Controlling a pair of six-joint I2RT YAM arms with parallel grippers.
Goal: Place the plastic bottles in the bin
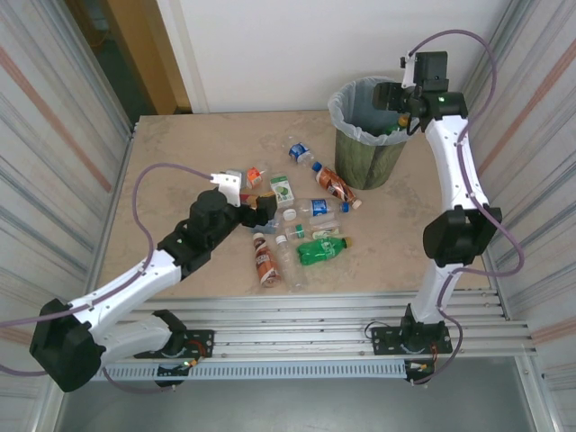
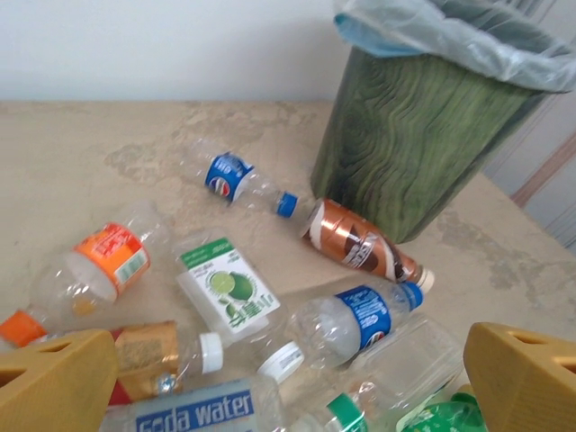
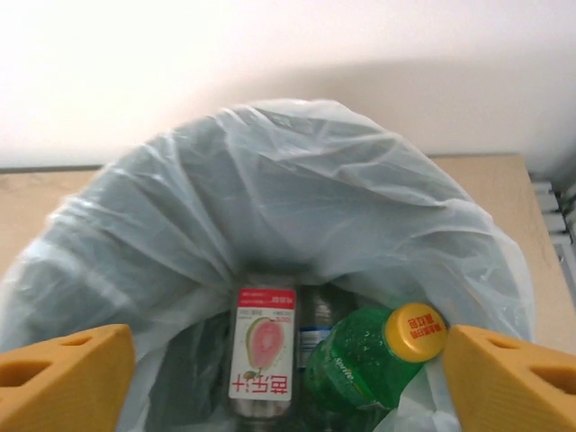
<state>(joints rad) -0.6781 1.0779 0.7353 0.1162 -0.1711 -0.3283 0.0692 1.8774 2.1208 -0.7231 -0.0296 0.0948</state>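
Note:
Several plastic bottles lie scattered mid-table: a green one (image 1: 322, 249), a brown one (image 1: 264, 259), a copper-labelled one (image 1: 335, 185) (image 2: 360, 243) and a blue-labelled one (image 1: 300, 153) (image 2: 229, 175). My left gripper (image 1: 256, 209) (image 2: 288, 387) hangs open just above this heap, over a clear blue-labelled bottle (image 2: 360, 315) and a soda water bottle (image 2: 189, 409). The dark green bin (image 1: 369, 153) (image 2: 405, 135) stands at the back right. Above its mouth my right gripper (image 1: 403, 108) (image 3: 288, 378) is open. Inside lie a green bottle with a yellow cap (image 3: 364, 360) and a guava-labelled bottle (image 3: 263, 355).
The bin's clear liner (image 3: 270, 180) folds over the rim. A lime-labelled bottle (image 2: 225, 288) and an orange-labelled one (image 2: 108, 261) lie in the left part of the heap. Striped curtains close both table sides. Bare tabletop (image 1: 162, 162) stretches at the far left.

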